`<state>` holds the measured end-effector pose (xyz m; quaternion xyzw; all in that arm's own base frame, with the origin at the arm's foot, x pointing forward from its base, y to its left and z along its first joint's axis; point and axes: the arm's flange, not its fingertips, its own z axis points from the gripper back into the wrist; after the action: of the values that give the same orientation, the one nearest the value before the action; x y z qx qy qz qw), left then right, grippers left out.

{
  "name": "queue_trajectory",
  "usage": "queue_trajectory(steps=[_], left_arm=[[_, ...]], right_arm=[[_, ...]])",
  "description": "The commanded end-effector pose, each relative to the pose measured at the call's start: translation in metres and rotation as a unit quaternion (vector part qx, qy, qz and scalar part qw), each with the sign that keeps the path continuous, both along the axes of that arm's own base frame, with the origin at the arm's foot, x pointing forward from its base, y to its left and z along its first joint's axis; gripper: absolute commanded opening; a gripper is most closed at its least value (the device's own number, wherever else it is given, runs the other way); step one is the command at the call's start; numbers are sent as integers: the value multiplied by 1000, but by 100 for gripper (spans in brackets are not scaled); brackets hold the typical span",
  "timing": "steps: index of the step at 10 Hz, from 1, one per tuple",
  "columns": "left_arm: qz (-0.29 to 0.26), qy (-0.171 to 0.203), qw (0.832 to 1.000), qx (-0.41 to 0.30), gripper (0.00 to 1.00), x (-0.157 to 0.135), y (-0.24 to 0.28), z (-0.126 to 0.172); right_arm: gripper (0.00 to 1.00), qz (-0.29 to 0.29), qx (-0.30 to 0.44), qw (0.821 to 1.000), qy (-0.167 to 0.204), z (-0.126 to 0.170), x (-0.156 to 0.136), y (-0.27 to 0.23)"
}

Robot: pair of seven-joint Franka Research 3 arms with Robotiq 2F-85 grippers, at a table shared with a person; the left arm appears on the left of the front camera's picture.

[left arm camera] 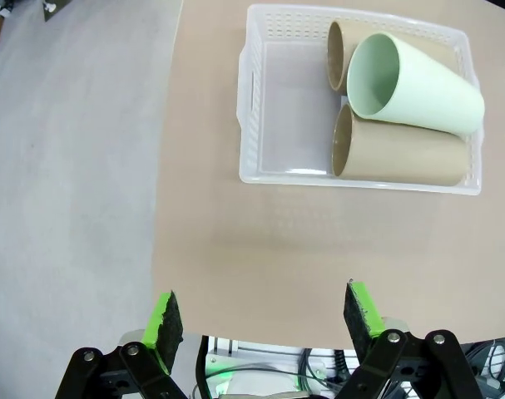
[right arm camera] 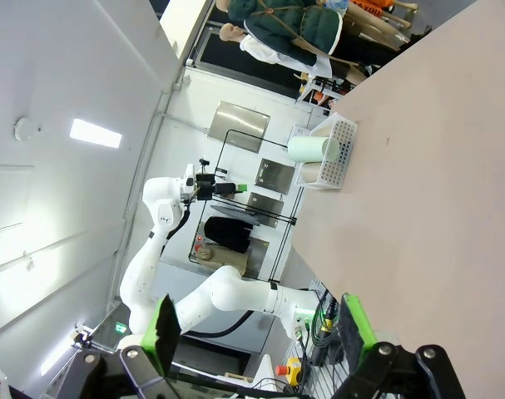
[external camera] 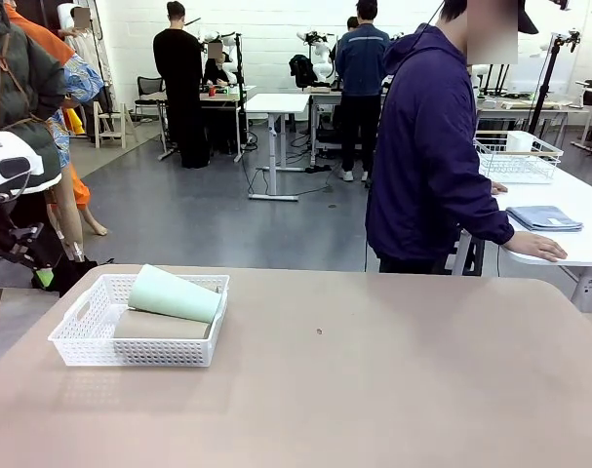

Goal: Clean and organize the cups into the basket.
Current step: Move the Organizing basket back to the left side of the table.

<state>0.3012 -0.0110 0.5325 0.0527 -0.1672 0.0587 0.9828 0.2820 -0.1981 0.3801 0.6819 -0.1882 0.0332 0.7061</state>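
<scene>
The basket was white plastic with tiny holes. The cups looked dull, not shiny. The table was smooth and matt.

The left claw hangs wide open and empty above the near edge of the desk. The right claw is open and empty too, raised off the desk's edge.

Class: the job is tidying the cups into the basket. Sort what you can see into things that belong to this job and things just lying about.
Belongs to the job:
mint green cup
two beige cups
white mesh basket

Just lying about:
wire basket
folded blue cloth
</scene>
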Motion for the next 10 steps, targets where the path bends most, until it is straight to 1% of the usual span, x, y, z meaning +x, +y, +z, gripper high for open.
queue_trajectory(steps=[1,6,7,8,9,10], left_arm=[[7,-16,1000,-6,100,-4,2,8],[3,-13,1000,0,100,-5,1,9],[-10,17,996,-88,100,4,20,22],[-28,62,972,-226,100,18,50,34],[-56,81,941,-324,100,30,77,43],[-73,76,904,-415,100,41,106,48]], right_arm=[[100,-4,6,1000,-8,-2,0,2],[100,-4,6,1000,-8,-2,0,2],[100,-4,6,1000,-8,-2,0,2],[100,-4,6,1000,-8,-2,0,2],[100,-4,6,1000,-8,-2,0,2],[100,-4,6,1000,-8,-2,0,2]])
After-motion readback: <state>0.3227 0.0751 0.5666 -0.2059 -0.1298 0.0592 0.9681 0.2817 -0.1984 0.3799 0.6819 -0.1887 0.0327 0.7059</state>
